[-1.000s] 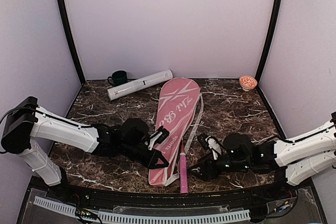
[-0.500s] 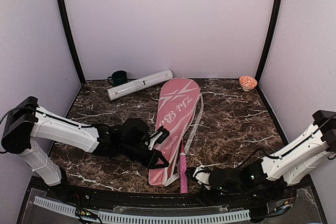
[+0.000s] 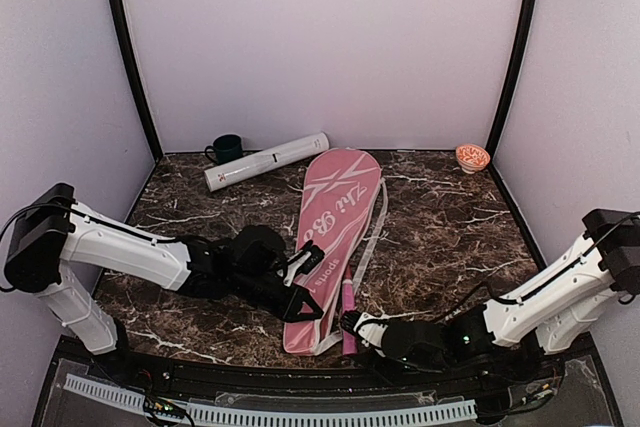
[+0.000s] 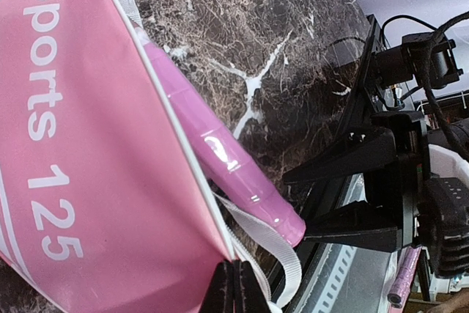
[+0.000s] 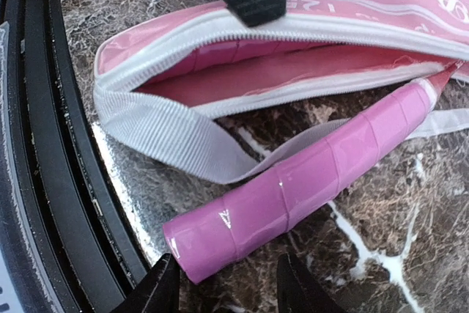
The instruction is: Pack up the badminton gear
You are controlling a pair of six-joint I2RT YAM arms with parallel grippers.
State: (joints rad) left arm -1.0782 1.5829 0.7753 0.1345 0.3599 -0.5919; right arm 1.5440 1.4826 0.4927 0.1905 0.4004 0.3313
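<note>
The pink bag [image 3: 335,217] with white lettering lies lengthwise on the marble table, its zip mouth [image 5: 293,56] gaping toward the near edge. My left gripper [image 3: 305,307] is shut on the bag's lower edge [image 4: 236,287], holding the mouth up. A racket's pink handle [image 3: 347,299] sticks out of the bag beside a white strap [image 5: 168,137]. My right gripper [image 3: 350,325] is low at the near edge and open. Its jaws stand to the right of the handle's butt end [image 5: 212,236], not pressing on it. The long white tube [image 3: 266,161] lies at the back left.
A dark green mug [image 3: 226,148] stands behind the tube and a small orange bowl [image 3: 472,157] sits at the back right corner. The table's black front rail [image 5: 44,181] runs right behind my right gripper.
My right arm has swung left and down along the near edge to the handle's end, and its jaws have narrowed. The left gripper has kept its hold on the bag.
</note>
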